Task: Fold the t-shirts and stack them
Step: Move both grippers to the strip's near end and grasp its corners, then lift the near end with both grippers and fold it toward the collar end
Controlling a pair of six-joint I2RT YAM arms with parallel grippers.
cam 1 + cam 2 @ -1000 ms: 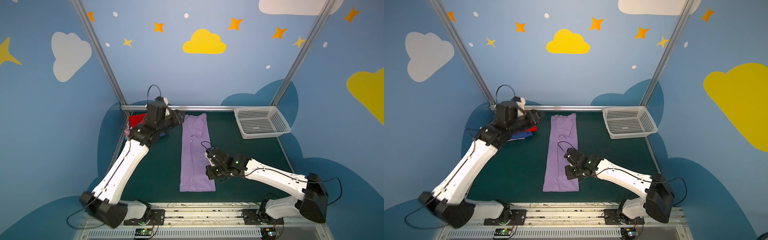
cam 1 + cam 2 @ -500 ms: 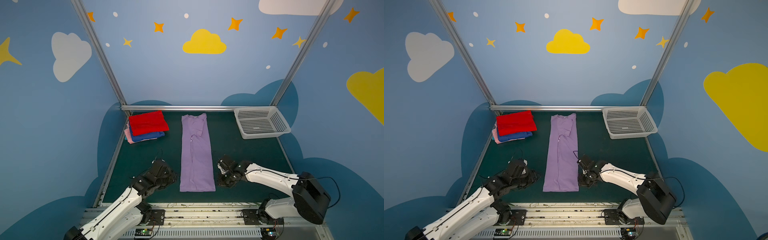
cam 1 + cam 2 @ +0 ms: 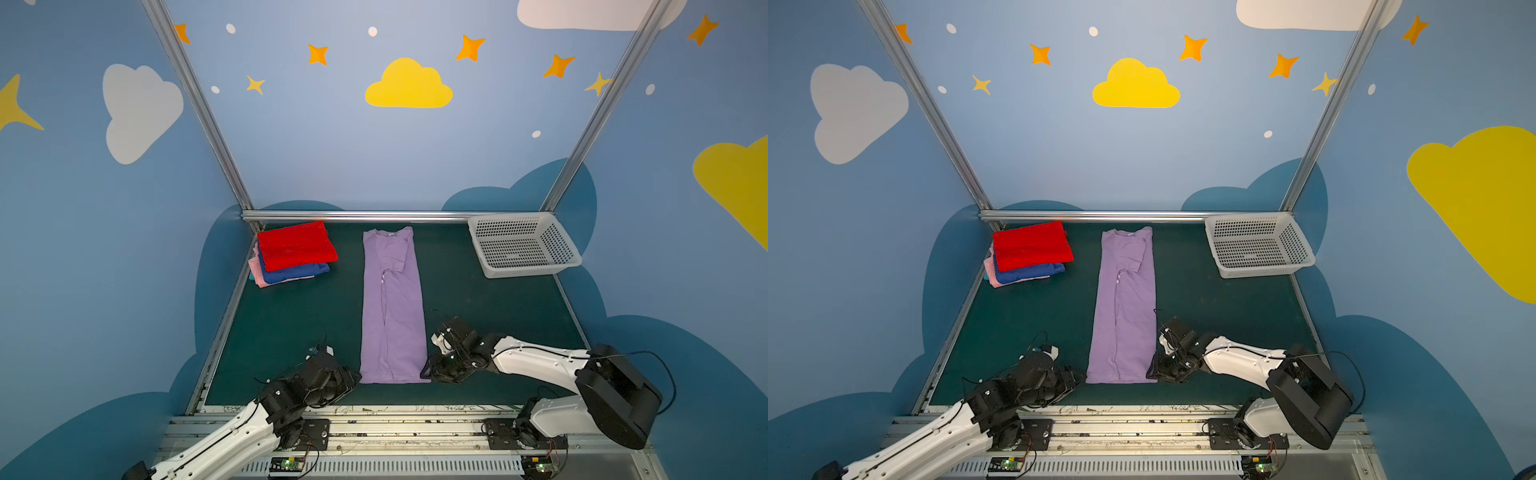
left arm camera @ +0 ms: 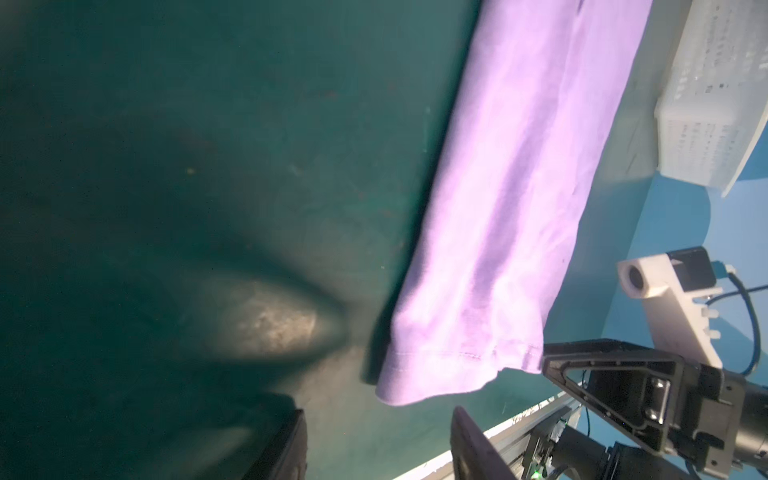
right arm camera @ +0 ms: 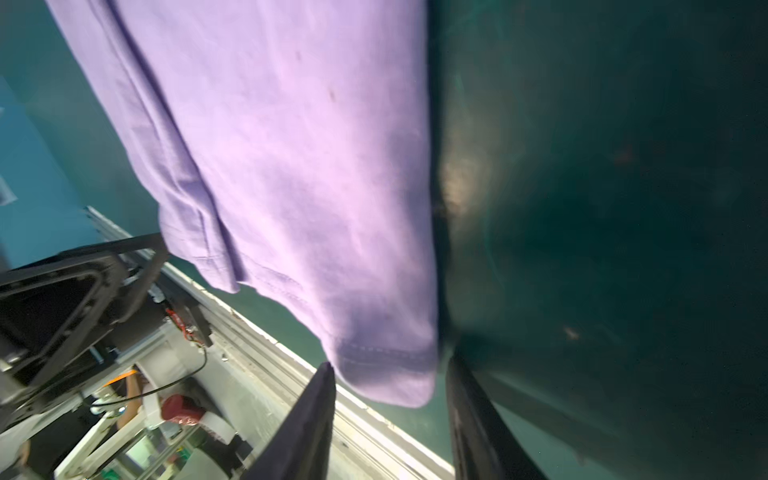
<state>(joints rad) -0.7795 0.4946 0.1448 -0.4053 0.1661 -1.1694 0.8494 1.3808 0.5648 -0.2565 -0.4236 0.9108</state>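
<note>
Back left, a red t-shirt point(image 3: 296, 245) tops the folded blue t-shirt point(image 3: 297, 272) and pink t-shirt point(image 3: 258, 277). The left gripper point(image 4: 378, 415) gapes empty beside the lavender t-shirt point(image 3: 392, 307), a long strip lying in the middle. The right gripper point(image 5: 390, 365) stands parted at its other hem corner. It looks limp, light cloth, so I'd pinch both near corners. Whether anything touches there is unclear.

Lavender t-shirt point(image 3: 392, 307), red t-shirt point(image 3: 296, 245), green table point(image 3: 291, 324)
</note>
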